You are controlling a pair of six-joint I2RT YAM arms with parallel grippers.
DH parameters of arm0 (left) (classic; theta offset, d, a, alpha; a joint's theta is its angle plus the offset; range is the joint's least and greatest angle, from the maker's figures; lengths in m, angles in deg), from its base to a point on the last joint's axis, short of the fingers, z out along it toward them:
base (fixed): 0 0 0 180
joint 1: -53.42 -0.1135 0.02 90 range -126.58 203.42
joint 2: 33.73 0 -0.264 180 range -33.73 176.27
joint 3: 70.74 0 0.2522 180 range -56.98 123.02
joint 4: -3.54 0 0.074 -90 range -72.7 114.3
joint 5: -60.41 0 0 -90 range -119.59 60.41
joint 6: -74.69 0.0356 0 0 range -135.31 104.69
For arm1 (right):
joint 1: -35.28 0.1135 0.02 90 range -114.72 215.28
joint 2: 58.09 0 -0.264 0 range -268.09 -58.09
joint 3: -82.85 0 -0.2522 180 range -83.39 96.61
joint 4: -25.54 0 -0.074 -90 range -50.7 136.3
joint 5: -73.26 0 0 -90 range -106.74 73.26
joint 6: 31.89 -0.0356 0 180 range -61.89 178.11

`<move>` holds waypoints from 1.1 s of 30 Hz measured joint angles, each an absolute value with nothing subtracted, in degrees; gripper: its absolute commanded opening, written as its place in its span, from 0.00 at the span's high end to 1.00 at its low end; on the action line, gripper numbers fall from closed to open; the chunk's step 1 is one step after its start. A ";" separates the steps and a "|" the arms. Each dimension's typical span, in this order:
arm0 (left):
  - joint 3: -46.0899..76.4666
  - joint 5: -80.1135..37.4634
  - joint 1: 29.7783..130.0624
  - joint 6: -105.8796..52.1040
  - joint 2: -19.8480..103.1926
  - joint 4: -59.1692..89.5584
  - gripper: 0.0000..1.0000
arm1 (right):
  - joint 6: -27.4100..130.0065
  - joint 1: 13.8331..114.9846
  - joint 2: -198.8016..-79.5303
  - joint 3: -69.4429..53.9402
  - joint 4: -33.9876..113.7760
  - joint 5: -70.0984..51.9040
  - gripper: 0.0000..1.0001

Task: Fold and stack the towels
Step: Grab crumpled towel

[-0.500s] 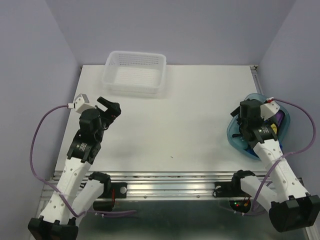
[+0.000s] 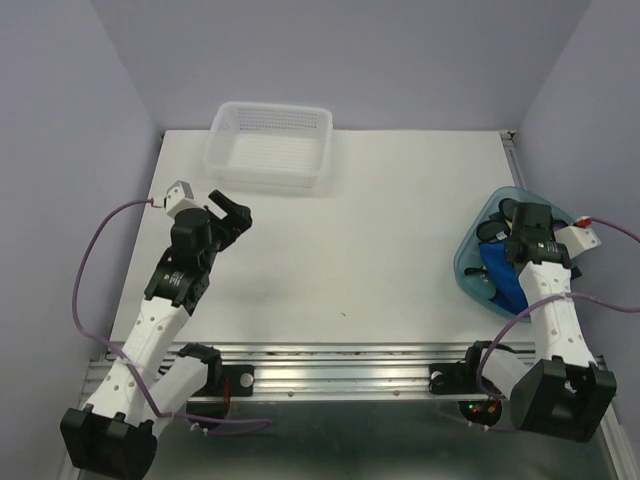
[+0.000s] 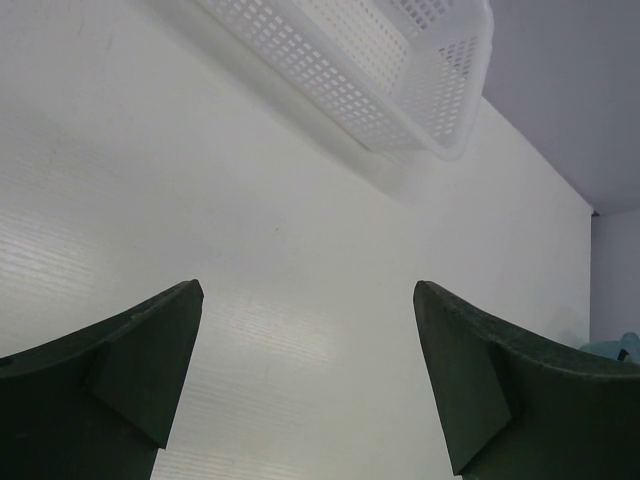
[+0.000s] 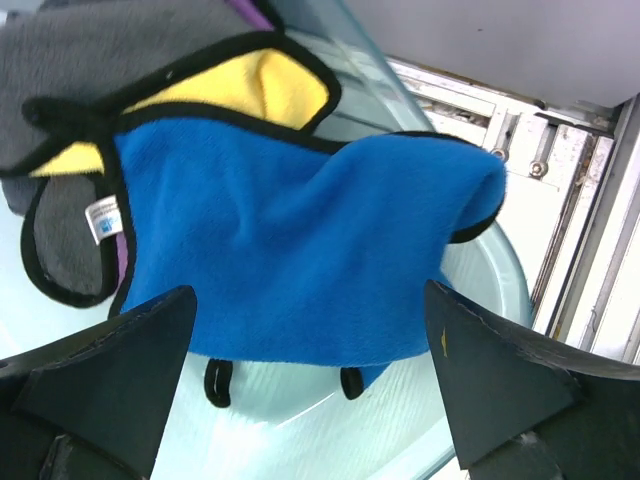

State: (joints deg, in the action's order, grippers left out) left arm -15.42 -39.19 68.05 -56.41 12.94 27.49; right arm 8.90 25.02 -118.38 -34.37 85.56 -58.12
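Top cam: above and behind the arm bases, looking down, whole white worktop in frame. Left wrist cam: low over the worktop, facing across past the left hand to the white mesh plastic basket, which the top cam also sees. Right wrist cam: close, looking down past the right hand into the translucent blue plastic tub. The bright blue towel fills the middle of its frame, and the top cam also sees the tub.

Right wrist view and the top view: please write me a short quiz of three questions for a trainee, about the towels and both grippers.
1. Which one lies on top in the right wrist view? A a red towel; B the bright blue towel; C a green towel.
2. True or false: the left gripper is open above the bare table.
3. Fill in: the right gripper is open above the translucent ____ that holds the cloths.
Key: 1 B; 2 true; 3 tub.
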 measured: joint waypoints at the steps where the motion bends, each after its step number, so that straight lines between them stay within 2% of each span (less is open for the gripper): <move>1: -15.42 -39.19 68.05 -56.28 12.85 27.23 0.01 | 9.32 23.82 -117.35 -34.59 85.45 -57.62 0.00; 11: -16.40 -39.00 68.05 -56.19 12.68 26.36 0.01 | 10.30 16.85 -117.07 -40.01 82.70 -50.43 0.00; 13: -16.47 -38.89 68.05 -56.19 12.70 26.31 0.01 | 10.32 15.49 -117.04 -41.78 81.78 -48.27 0.14; 15: -16.47 -38.76 68.05 -56.19 12.70 26.27 0.01 | 10.69 14.57 -117.04 -43.05 80.53 -46.12 0.66; 16: -16.49 -38.67 68.05 -56.19 12.70 26.29 0.01 | 11.15 14.42 -117.04 -43.27 80.27 -45.38 0.80; 18: -16.49 -38.62 68.05 -56.17 12.72 26.27 0.01 | 11.57 14.33 -116.74 -43.33 79.46 -44.42 0.96; 20: -16.49 -38.62 68.05 -56.13 12.72 26.27 0.01 | 11.83 14.33 -115.82 -43.25 79.15 -44.07 0.99; 27: -17.04 -38.62 68.05 -56.08 12.70 26.14 0.01 | 16.11 14.29 -109.98 -34.61 82.74 -40.29 0.99; 31: -17.10 -38.58 68.05 -56.08 12.70 26.07 0.01 | 21.03 14.29 -106.62 -26.96 80.93 -25.99 0.99; 33: -17.12 -38.21 68.05 -56.06 12.72 25.88 0.01 | 22.85 14.66 -107.19 -23.53 77.97 -14.80 0.99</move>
